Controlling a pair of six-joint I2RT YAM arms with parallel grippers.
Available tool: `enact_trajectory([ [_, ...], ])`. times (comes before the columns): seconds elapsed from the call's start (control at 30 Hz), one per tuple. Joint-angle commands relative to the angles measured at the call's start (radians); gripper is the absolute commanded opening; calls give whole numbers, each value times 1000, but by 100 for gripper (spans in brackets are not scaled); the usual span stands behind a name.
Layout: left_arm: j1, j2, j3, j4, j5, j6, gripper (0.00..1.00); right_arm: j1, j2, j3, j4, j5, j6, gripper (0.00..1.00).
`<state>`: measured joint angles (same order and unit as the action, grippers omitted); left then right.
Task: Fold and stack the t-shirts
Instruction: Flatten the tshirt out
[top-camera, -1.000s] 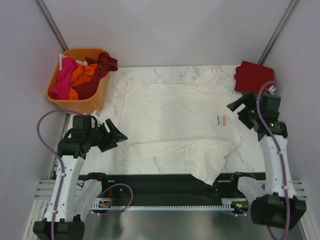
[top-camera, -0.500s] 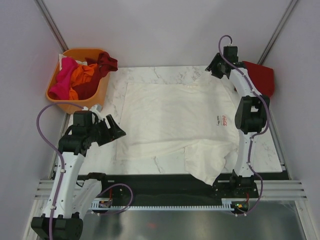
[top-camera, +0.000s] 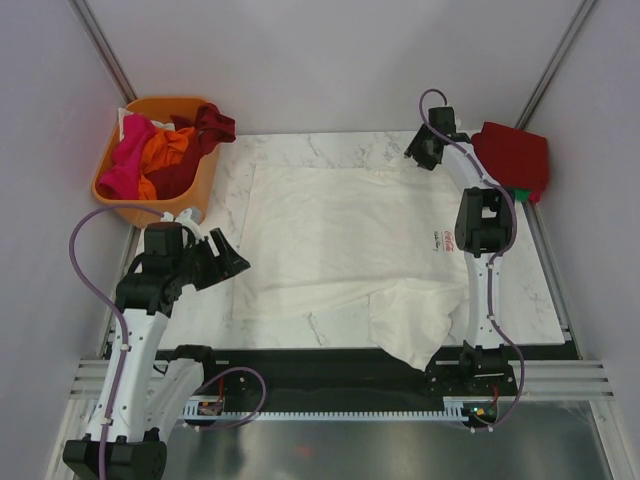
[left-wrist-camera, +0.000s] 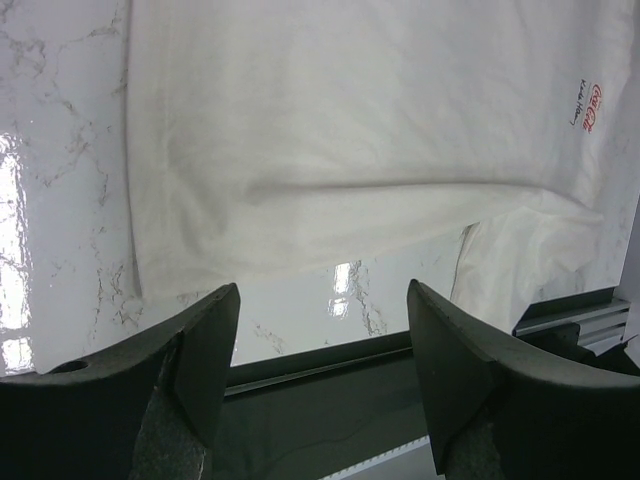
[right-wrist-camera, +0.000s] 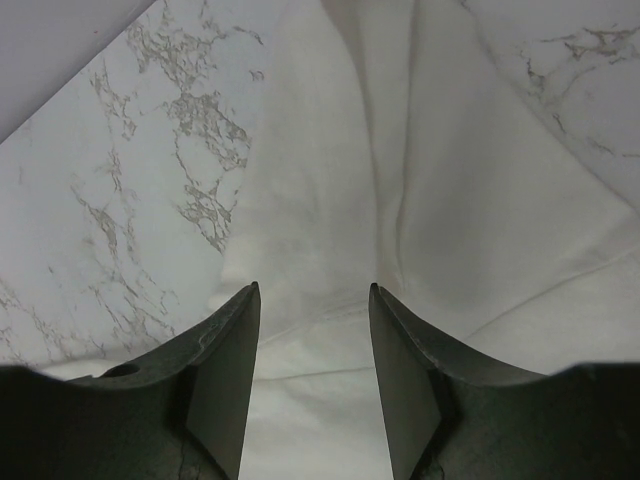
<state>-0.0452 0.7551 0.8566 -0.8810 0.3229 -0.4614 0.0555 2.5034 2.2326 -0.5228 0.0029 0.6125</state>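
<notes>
progress looks early, going by how things lie. the cream-white coca-cola t-shirt (top-camera: 340, 230) is spread flat and unfolded across the marble table (top-camera: 330, 145), print up, with its near right part hanging over the table's near edge. no fold is made in it yet. at the far right corner a red t-shirt (top-camera: 510, 152) lies as a compact square, which i judge to be folded already. a sliver of green cloth (top-camera: 521, 192) peeks from under its near edge; whether that is a second folded tee i cannot tell. the orange plastic basket (top-camera: 160, 210) at the far left holds a jumble: a pink t-shirt (top-camera: 125, 160), an orange t-shirt (top-camera: 165, 150), some white cloth and a dark red t-shirt (top-camera: 205, 128) draped over the rim.

count: one tee spread out, one red tee set aside with perhaps one green beneath it, and four colours of cloth in the one basket. that leaves at least four garments to fold and stack.

right gripper (right-wrist-camera: 313, 290) reaches to the far right corner of the cream-white tee, near the red one. its fingers stand apart over creased fabric by the shirt's edge, holding nothing. left gripper (left-wrist-camera: 320, 292) hovers off the shirt's near left corner, fingers spread wide with nothing between them, the hem just ahead. the next step, i judge, is a pinch at each end to begin the first fold.
</notes>
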Motion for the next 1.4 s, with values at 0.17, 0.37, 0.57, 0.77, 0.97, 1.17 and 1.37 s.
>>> enact_trajectory([
  [0.17,8,-14,-2,31,-12,38,75,10,9,-14,33,51,-3,55],
  [0.37,8,-13,-5,31,-12,36,74,1,-29,-73,40,109,-20,55],
  [0.57,8,-13,-5,31,-12,36,75,-9,-41,-126,76,83,-25,54],
  [0.77,10,-8,-5,31,-15,36,74,0,-25,-117,93,57,-20,49],
  [0.97,10,-10,-5,31,-18,35,74,1,-14,-85,95,36,-16,43],
  [1.17,11,-13,-5,31,-16,35,74,6,-11,-65,93,26,-16,38],
  [1.37,10,-16,-7,31,-16,35,74,4,-11,-71,96,22,-19,1],
])
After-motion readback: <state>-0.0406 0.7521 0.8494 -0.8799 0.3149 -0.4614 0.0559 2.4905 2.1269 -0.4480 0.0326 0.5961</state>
